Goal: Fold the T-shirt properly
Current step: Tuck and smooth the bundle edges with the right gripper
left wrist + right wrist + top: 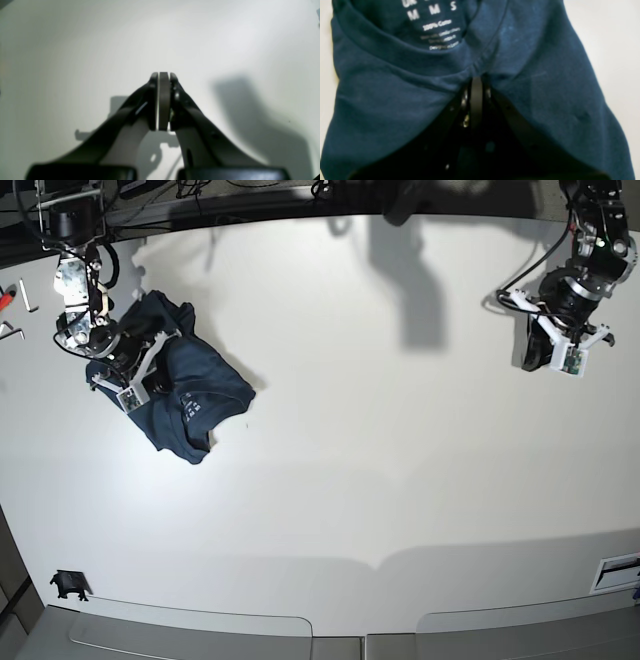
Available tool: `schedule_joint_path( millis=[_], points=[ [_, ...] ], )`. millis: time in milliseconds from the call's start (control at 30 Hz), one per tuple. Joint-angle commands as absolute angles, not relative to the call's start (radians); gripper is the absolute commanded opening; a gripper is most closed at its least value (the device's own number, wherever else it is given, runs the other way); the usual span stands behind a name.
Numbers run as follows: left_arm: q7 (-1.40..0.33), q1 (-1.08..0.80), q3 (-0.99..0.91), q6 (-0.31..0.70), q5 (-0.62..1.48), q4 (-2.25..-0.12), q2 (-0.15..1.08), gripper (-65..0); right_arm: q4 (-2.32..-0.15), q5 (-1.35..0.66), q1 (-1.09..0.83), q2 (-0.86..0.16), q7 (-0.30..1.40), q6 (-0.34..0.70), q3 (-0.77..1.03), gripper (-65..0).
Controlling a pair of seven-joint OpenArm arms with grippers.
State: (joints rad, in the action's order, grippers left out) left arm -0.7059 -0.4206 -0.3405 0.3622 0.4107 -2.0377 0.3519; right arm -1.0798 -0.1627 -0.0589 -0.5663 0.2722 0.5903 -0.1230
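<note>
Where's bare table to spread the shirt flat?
The table is bare from the T-shirt across to the left gripper, and down to the near edge. It is crowded only at the far corner, where the right gripper pinches the bunched shirt.

tabletop (350,480): white, smooth, crossed by arm shadows
T-shirt (185,395): dark navy, crumpled in a heap at the far left
small black clip (67,583): near left edge
</note>
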Motion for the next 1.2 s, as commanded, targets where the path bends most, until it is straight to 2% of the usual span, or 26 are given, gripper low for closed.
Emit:
schedule_joint_path(
  millis=[0, 133, 367, 567, 767, 1167],
  points=[
    [-0.68, -0.416, -0.346, 0.358, 0.421, -2.055, 0.363, -65.0, -1.027, -0.012, -0.114, -0.556, 0.652, 0.567, -0.149, -65.0],
    [-0.68, -0.416, -0.346, 0.358, 0.421, -2.055, 0.363, -65.0, -1.027, -0.012, -0.114, -0.533, 0.71, 0.437, -0.114, -65.0],
    [-0.68, -0.416, -0.346, 0.358, 0.421, -2.055, 0.363, -65.0, -1.027, -0.037, -0.114, -0.443, 0.731, 0.344, 0.119, -65.0],
    [-0.68, -0.416, -0.346, 0.358, 0.421, -2.055, 0.363, -65.0, -1.027, -0.128, -0.114, -0.409, 0.768, 0.343, 0.34, -65.0],
    [-0.68, -0.416, -0.346, 0.359, 0.421, -2.055, 0.363, -65.0, -1.027, -0.267, -0.114, -0.41, 0.768, 0.345, 0.488, -65.0],
    [-0.68, -0.416, -0.346, 0.358, 0.421, -2.055, 0.363, -65.0, -1.028, -0.421, -0.009, -0.41, 0.768, 0.471, 0.538, -65.0]
  ],
)
